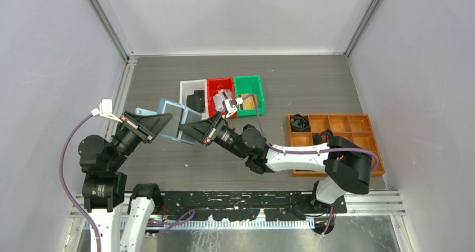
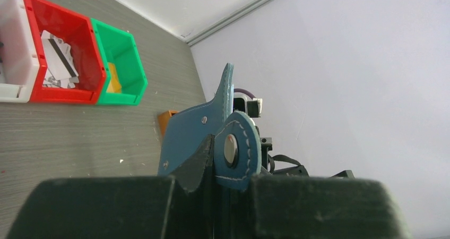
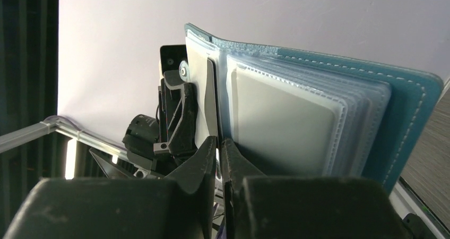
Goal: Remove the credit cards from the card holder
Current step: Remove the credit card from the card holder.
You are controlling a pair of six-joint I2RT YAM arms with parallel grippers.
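left gripper (image 2: 215, 162): was clamped on the card holder (image 1: 172, 116), held open above the table (image 1: 313, 84) between both arms | right gripper (image 3: 218, 151): fingers were drawn narrow at a thin dark card (image 3: 211, 95) edge among the sleeves, apparently pinching it | red bin (image 2: 87, 37): held loose cards (image 2: 57, 61)

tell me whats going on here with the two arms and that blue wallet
Two robot arms hold a blue wallet up off the table between them. The left gripper is clamped on its snap-tab side. The right gripper is pinched on what looks like a thin dark card among the clear sleeves. Some cards lie in the red bin, and a gold card lies in the green bin.
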